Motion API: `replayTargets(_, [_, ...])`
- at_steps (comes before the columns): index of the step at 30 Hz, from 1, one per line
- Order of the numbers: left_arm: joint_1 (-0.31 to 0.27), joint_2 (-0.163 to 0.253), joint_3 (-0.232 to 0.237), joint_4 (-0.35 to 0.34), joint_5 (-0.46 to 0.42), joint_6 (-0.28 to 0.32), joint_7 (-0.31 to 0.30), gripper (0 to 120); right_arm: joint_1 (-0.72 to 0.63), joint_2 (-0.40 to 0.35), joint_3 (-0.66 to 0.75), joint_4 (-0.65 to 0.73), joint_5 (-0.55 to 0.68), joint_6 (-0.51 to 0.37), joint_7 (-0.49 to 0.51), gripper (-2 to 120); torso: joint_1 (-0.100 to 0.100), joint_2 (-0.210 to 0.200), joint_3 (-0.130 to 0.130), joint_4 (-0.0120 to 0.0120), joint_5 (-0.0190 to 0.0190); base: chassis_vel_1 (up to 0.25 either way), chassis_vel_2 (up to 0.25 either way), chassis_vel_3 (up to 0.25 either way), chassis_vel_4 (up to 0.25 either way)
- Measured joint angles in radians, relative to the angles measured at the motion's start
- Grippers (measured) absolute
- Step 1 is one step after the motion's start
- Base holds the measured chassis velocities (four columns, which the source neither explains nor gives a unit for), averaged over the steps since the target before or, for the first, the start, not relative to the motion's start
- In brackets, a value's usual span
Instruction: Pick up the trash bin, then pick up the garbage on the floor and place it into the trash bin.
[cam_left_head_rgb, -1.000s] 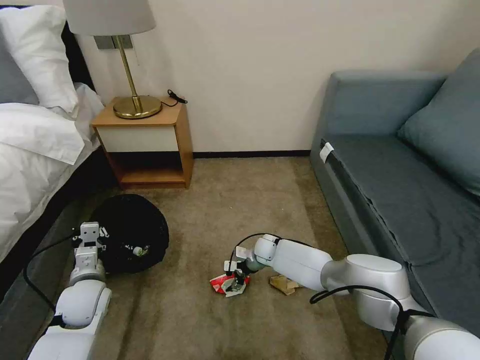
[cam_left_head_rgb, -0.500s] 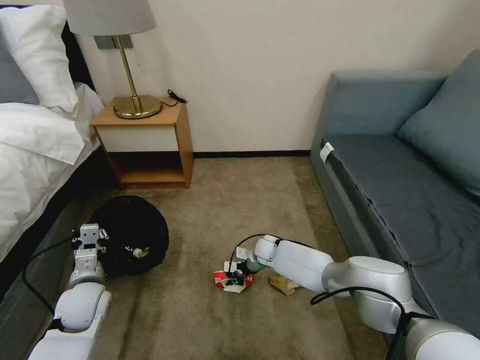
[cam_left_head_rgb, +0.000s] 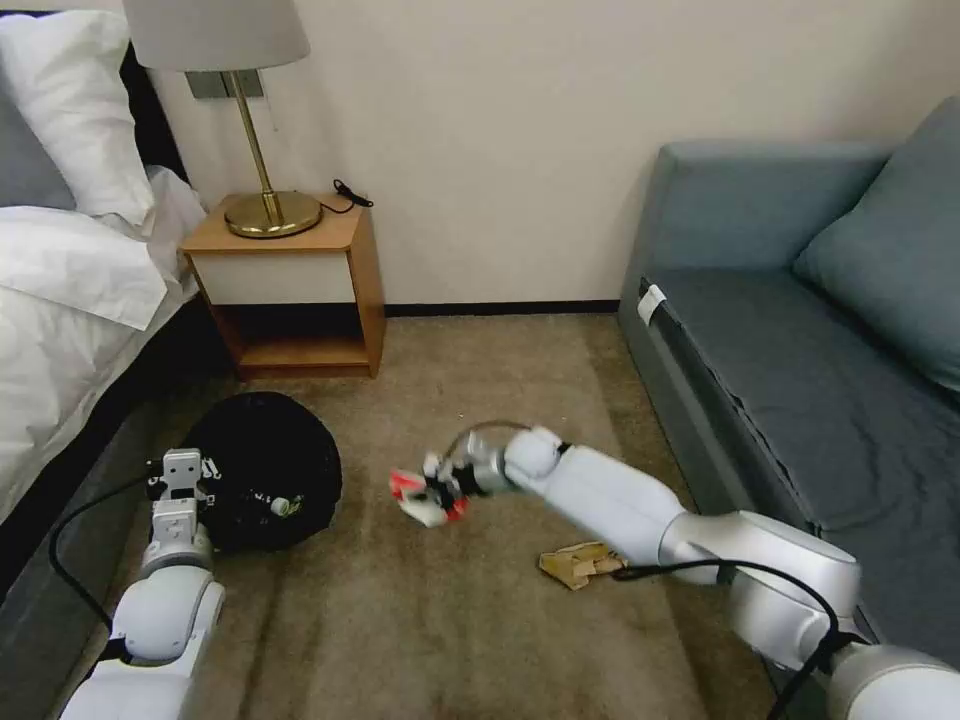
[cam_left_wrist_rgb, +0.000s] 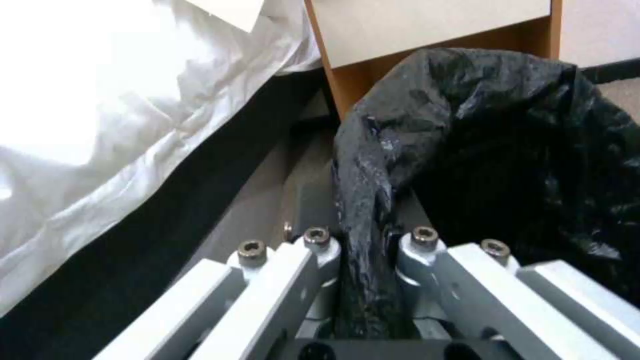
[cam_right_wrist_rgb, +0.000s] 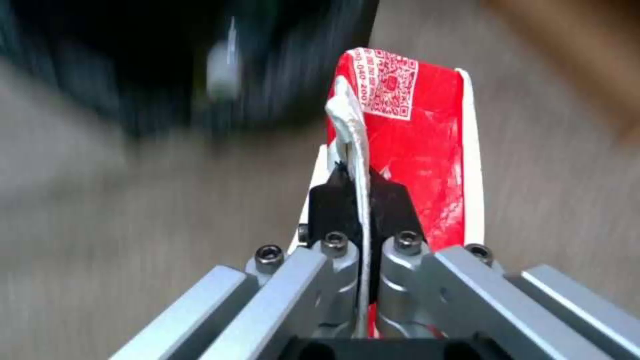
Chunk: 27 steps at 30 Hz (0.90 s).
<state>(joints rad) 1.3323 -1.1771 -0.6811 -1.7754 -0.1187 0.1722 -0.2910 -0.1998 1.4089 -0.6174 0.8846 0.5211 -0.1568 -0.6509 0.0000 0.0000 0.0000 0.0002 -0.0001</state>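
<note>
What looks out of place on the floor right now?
A tan paper scrap lies loose on the carpet beside the right arm. The right hand holds a red-and-white paper scrap off the floor, and the left hand pinches the trash bin liner.

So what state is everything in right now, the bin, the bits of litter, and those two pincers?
Trash bin: lined with a black bag, rim gripped.
Left pincer: shut on the bin's rim.
Red-and-white paper scrap: lifted off the carpet, pinched.
Right pincer: shut on the scrap, between sofa and bin.
Tan paper scrap: lying on the carpet.
</note>
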Motion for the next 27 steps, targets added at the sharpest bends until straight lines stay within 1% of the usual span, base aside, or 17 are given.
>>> replayTargets(3, [0.008, 0.001, -0.002, -0.005, -0.002, -0.007, 0.002, 4, 0.019, 0.015, 0.031, 0.033, 0.021, -0.007, 0.004, 0, 0.000, 0.000, 0.000, 0.0001, 0.0001, 0.000, 0.000, 0.000, 0.000])
replayTargets(5, [0.016, 0.001, -0.001, -0.006, -0.003, -0.014, 0.006, 4, 0.032, 0.036, 0.047, 0.082, 0.079, -0.024, 0.019, 0, 0.000, 0.000, 0.000, -0.0003, -0.0002, 0.000, 0.000, 0.000, 0.000])
replayTargets(6, [0.016, 0.001, -0.001, -0.006, -0.003, -0.014, 0.006, 4, 0.032, 0.036, 0.047, 0.082, 0.079, -0.024, 0.019, 0, 0.000, 0.000, 0.000, -0.0003, -0.0002, 0.000, 0.000, 0.000, 0.000])
replayTargets(8, [0.022, 0.001, 0.004, -0.012, -0.004, -0.015, 0.002, 4, 0.035, 0.068, 0.046, 0.116, 0.136, -0.034, 0.036, 0, 0.000, 0.000, 0.000, -0.0003, -0.0001, 0.000, 0.000, 0.000, 0.000])
replayTargets(9, [0.024, 0.001, 0.007, -0.015, -0.009, -0.006, -0.007, 4, 0.036, 0.095, 0.037, 0.120, 0.156, -0.034, 0.045, 0, 0.000, 0.000, 0.000, -0.0001, -0.0001, 0.000, 0.000, 0.000, 0.000])
replayTargets(11, [0.025, 0.001, 0.009, -0.015, -0.012, -0.003, -0.010, 4, 0.036, 0.104, 0.034, 0.120, 0.160, -0.033, 0.046, 0, 0.000, 0.000, 0.000, 0.0001, -0.0002, 0.000, 0.000, 0.000, 0.000])
replayTargets(12, [0.024, 0.001, 0.011, -0.015, -0.014, 0.000, -0.012, 4, 0.036, 0.130, 0.025, 0.109, 0.165, -0.028, 0.047, 0, 0.000, 0.000, 0.000, 0.0001, -0.0003, 0.000, 0.000, 0.000, 0.000])
replayTargets(14, [0.024, 0.001, 0.012, -0.015, -0.015, 0.000, -0.013, 4, 0.036, 0.138, 0.023, 0.105, 0.166, -0.025, 0.047, 0, 0.000, 0.000, 0.000, 0.0001, -0.0003, 0.000, 0.000, 0.000, 0.000])
replayTargets(15, [0.021, 0.000, 0.013, -0.016, -0.017, 0.001, -0.015, 4, 0.035, 0.176, 0.012, 0.074, 0.167, -0.009, 0.046, 0, 0.000, 0.000, 0.000, 0.0003, -0.0002, 0.000, 0.000, 0.000, 0.000])
replayTargets(17, [0.017, -0.003, 0.016, -0.024, -0.024, 0.003, -0.016, 4, 0.031, 0.203, -0.006, -0.003, 0.152, 0.021, 0.041, 0, 0.000, 0.000, 0.000, 0.0006, -0.0002, 0.000, 0.000, 0.000, 0.000])
replayTargets(18, [0.017, -0.003, 0.016, -0.024, -0.024, 0.003, -0.016, 4, 0.031, 0.203, -0.006, -0.003, 0.152, 0.021, 0.041, 0, 0.000, 0.000, 0.000, 0.0006, -0.0002, 0.000, 0.000, 0.000, 0.000])
replayTargets(20, [0.010, -0.005, 0.016, -0.029, -0.054, 0.008, -0.019, 4, 0.026, 0.204, -0.024, -0.095, 0.115, 0.052, 0.040, 0, 0.000, 0.000, 0.000, -0.0008, -0.0001, 0.000, 0.000, 0.000, 0.000])
replayTargets(22, [0.009, -0.006, 0.018, -0.030, -0.062, 0.008, -0.019, 4, 0.025, 0.204, -0.026, -0.114, 0.111, 0.061, 0.044, 0, 0.000, 0.000, 0.000, -0.0010, -0.0001, 0.000, 0.000, 0.000, 0.000])
replayTargets(25, [0.009, -0.010, 0.022, -0.035, -0.066, 0.008, -0.016, 4, 0.023, 0.203, -0.030, -0.143, 0.107, 0.077, 0.053, 0, 0.000, 0.000, 0.000, -0.0004, -0.0001, 0.000, 0.000, 0.000, 0.000])
replayTargets(27, [0.010, -0.016, 0.029, -0.040, -0.066, 0.008, -0.011, 4, 0.021, 0.203, -0.031, -0.158, 0.101, 0.087, 0.053, 10, 0.000, 0.000, 0.000, 0.0000, 0.0001, 0.000, 0.000, 0.000, 0.000])
